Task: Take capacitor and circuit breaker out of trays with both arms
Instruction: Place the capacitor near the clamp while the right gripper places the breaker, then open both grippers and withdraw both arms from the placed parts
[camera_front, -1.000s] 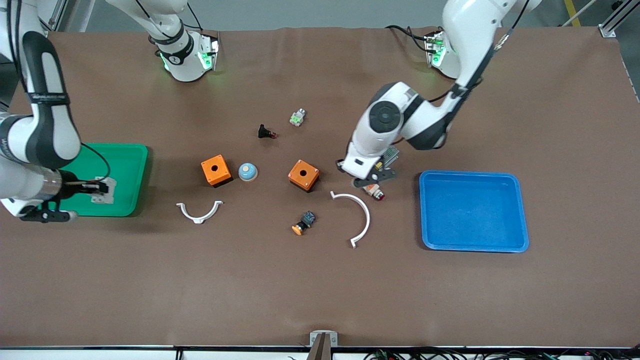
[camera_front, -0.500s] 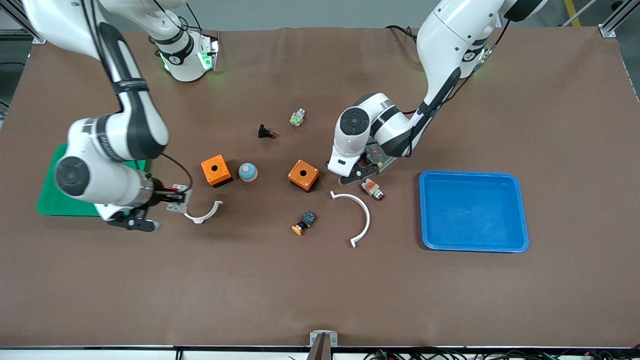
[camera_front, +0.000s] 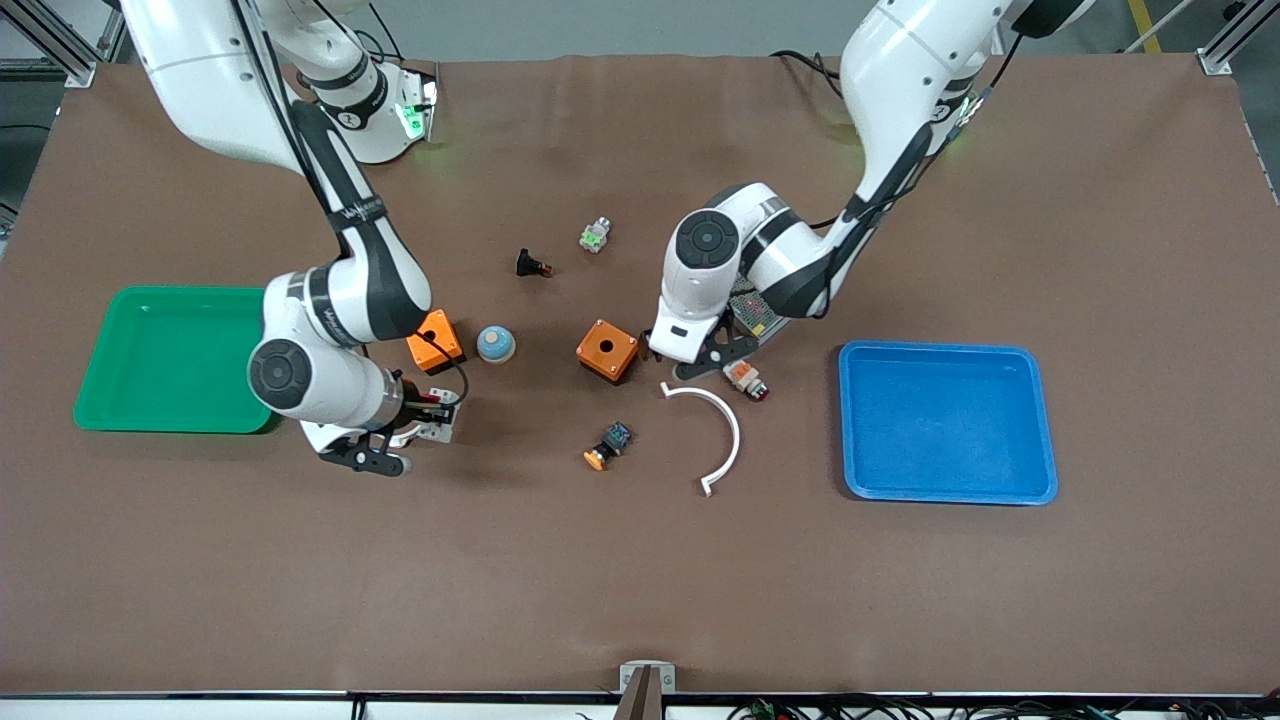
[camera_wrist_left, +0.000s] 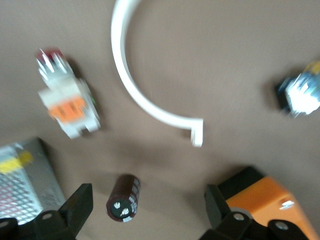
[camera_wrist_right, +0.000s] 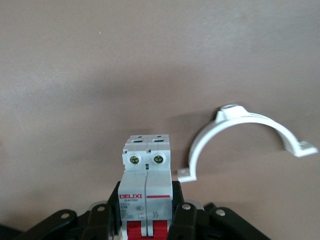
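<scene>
The capacitor (camera_wrist_left: 123, 198), a small dark cylinder with a silvery end, lies on the brown table between the open fingers (camera_wrist_left: 75, 210) of my left gripper (camera_front: 695, 362). In the front view the gripper hides it. That gripper hangs low between an orange box (camera_front: 607, 350) and a white-and-orange push-button (camera_front: 745, 378). My right gripper (camera_front: 432, 415) is shut on the breaker (camera_wrist_right: 146, 175), a light-grey block with red levers. It holds the breaker (camera_front: 440, 428) over the table beside a small white clamp (camera_wrist_right: 245, 135).
A green tray (camera_front: 170, 360) lies at the right arm's end and a blue tray (camera_front: 950, 420) at the left arm's end. Near the left gripper are a large white clamp (camera_front: 725, 430), a black-and-blue button (camera_front: 608, 445) and a mesh power supply (camera_front: 755, 310). A second orange box (camera_front: 433, 340) and a blue dome (camera_front: 495, 343) stand near the right gripper.
My right arm has carried the breaker from over the green tray toward the middle of the table. My left gripper has shifted from the push-button toward the orange box.
</scene>
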